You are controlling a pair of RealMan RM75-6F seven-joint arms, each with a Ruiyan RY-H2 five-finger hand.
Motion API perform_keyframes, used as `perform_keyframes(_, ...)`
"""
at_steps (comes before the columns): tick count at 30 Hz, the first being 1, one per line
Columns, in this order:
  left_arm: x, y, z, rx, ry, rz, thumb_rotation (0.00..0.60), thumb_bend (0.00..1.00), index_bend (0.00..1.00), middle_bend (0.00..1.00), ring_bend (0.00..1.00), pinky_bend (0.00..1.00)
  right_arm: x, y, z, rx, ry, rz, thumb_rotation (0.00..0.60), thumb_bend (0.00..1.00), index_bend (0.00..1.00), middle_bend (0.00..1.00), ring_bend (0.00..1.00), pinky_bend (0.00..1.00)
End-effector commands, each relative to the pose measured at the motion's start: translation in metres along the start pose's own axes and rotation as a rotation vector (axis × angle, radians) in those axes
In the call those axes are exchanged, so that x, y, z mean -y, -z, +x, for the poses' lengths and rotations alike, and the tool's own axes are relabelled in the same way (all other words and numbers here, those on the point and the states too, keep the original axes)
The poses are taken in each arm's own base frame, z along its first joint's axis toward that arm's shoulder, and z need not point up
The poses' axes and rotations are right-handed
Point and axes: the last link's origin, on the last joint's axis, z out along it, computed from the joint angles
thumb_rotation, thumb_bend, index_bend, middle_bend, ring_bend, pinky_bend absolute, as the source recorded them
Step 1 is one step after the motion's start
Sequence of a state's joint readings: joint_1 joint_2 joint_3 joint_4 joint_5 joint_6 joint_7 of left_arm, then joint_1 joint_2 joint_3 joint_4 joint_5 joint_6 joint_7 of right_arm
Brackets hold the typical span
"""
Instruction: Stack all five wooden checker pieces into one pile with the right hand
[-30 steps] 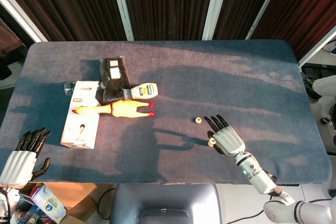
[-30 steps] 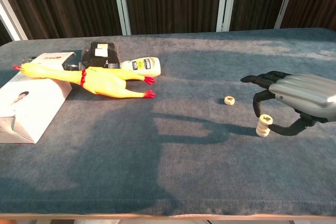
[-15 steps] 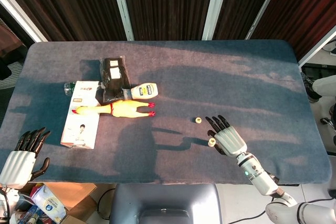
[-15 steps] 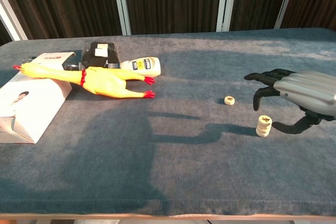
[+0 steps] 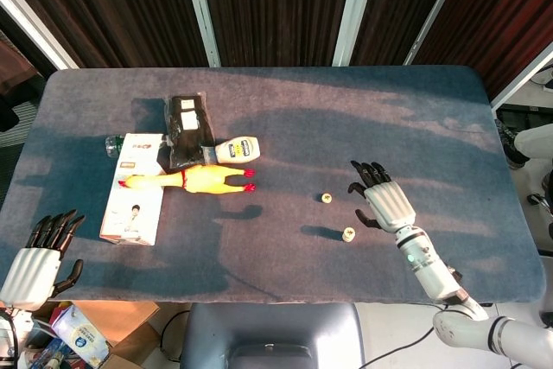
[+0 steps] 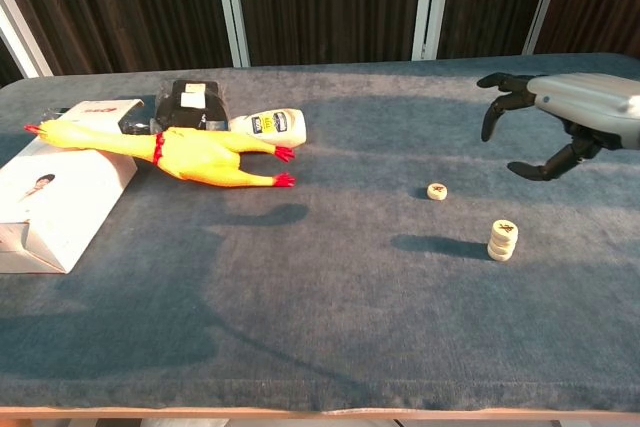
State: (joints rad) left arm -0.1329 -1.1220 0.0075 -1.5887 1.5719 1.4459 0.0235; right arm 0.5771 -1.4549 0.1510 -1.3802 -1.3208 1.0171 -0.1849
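The right hand (image 6: 560, 122) hangs above the table (image 6: 330, 337) with fingers spread and nothing in them, clear of the checker stack (image 6: 502, 240), which stands near the front right with a lone checker (image 6: 436, 191) lying apart from it, further back and to the left. The left hand (image 5: 39, 261) is off the table's front left corner, fingers apart and empty. A rubber chicken (image 6: 200, 157), a bottle (image 6: 270, 125), a black pouch (image 6: 190, 105) and a box (image 6: 55, 197) sit at the left.
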Motion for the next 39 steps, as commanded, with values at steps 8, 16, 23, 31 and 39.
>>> perform_keyframes(8,0.002,0.0,0.001,-0.001,0.001,0.006,0.6,0.48,0.0,0.0,0.0,0.0,0.036,-0.055,-0.025,0.068,0.046,-0.027,0.6,0.48,0.49,0.08,0.0,0.0)
perform_keyframes(16,0.003,0.0,0.002,-0.002,0.004,0.006,0.6,0.48,0.0,0.0,0.0,0.0,0.047,-0.065,-0.038,0.082,0.082,-0.032,0.6,0.48,0.5,0.08,0.0,0.0)
perform_keyframes(23,0.003,0.0,0.002,-0.001,0.005,0.006,0.6,0.48,0.0,0.0,0.0,0.0,0.047,-0.07,-0.041,0.093,0.09,-0.048,0.6,0.48,0.52,0.08,0.0,0.0)
perform_keyframes(31,0.003,-0.001,0.002,-0.001,0.003,0.008,0.6,0.48,0.0,0.0,0.0,0.0,0.043,-0.075,-0.051,0.123,0.113,-0.073,0.6,0.48,0.53,0.08,0.0,0.0)
perform_keyframes(39,0.004,-0.001,0.002,-0.003,0.003,0.011,0.6,0.48,0.0,0.0,0.0,0.0,0.044,-0.076,-0.054,0.125,0.108,-0.068,0.6,0.48,0.54,0.08,0.0,0.0)
